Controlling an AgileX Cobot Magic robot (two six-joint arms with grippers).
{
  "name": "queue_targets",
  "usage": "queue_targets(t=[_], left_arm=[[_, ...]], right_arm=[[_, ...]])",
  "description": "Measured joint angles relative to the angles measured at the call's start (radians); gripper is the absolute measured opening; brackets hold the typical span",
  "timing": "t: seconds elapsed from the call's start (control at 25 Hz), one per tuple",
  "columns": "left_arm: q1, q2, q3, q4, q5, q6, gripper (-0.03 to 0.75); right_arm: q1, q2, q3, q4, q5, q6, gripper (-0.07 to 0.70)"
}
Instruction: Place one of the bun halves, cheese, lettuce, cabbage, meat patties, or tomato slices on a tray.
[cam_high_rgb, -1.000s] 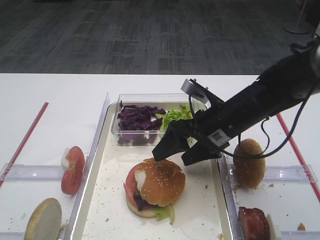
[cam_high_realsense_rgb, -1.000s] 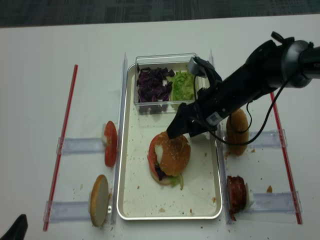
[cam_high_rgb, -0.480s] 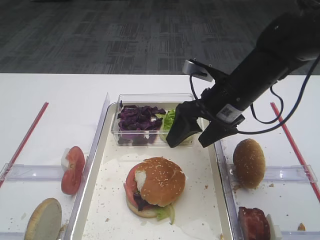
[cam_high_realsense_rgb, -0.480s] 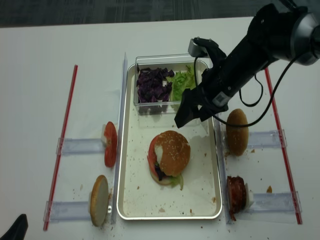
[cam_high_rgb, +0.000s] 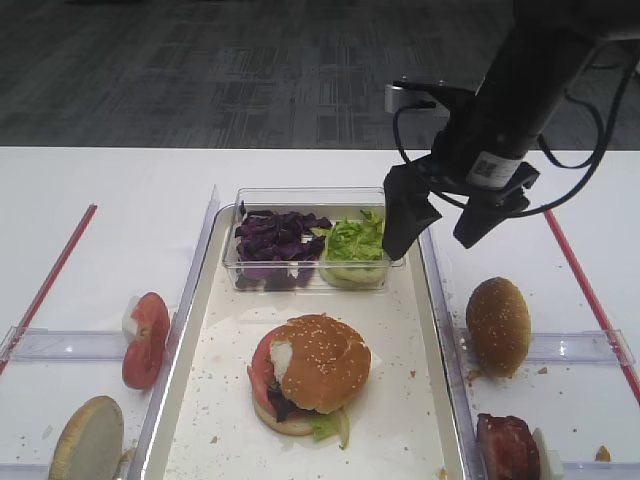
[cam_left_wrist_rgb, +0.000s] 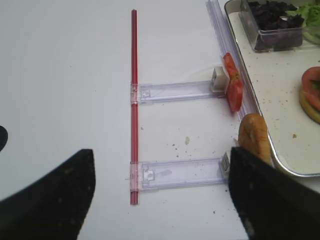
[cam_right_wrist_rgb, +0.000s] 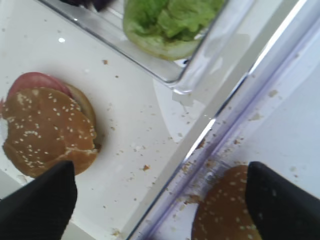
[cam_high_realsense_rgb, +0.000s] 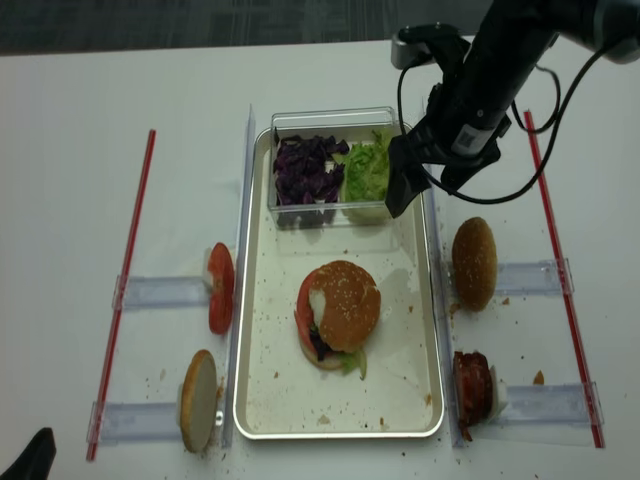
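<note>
— Up and back the right gripper (cam_high_rgb: 440, 222) has gone since a second ago; it was low over the stacked burger then, and now it hangs above the right rim of the tray (cam_high_rgb: 190, 330), just beside the clear box (cam_high_rgb: 312, 198) with the cabbage (cam_high_rgb: 277, 238) and lettuce (cam_high_rgb: 352, 238).

— Carrying anything?

— No. Fingers spread wide, nothing between them. The patched bun top (cam_high_rgb: 322, 362) sits on the stack in the middle of the tray, with a tomato slice (cam_high_rgb: 262, 362) poking out at its left.

— So what could go wrong from here?

— The top looks shoved a bit off-centre on the stack, to my eye. A knock from a finger on the next pass could slide it off. And the arm's cable (cam_high_rgb: 590, 150) loops loose near the box; a low sweep might catch that corner and drag the greens.

— How is the arm standing?

— Forearm steep, coming down from the upper right, wrist turned so the fingers point down and toward the tray's edge. The plain bun (cam_high_rgb: 498, 325) and the meat patty (cam_high_rgb: 508, 447) lie outside, below it.

— And the left one?

— Parked well off to the left over bare table, beside the red strip (cam_left_wrist_rgb: 133, 105). Its fingers (cam_left_wrist_rgb: 55, 200) show only as dark shapes at the picture's bottom corners, wide apart, empty.
</note>
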Motion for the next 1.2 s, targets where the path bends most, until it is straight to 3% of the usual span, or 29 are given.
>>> queue_targets(t=[0.24, 0.44, 1.2], left_arm=[[0.000, 0.000, 0.000, 0.000, 0.000, 0.000, 0.509], [0.000, 0.000, 0.000, 0.000, 0.000, 0.000, 0.509], [0.000, 0.000, 0.000, 0.000, 0.000, 0.000, 0.509]], right_arm=[[0.000, 0.000, -0.080, -0.169, 0.060, 0.085, 0.692], [0.000, 0.000, -0.132, -0.278, 0.068, 0.102, 0.692], [0.000, 0.000, -0.152, -0.293, 0.072, 0.120, 0.692]])
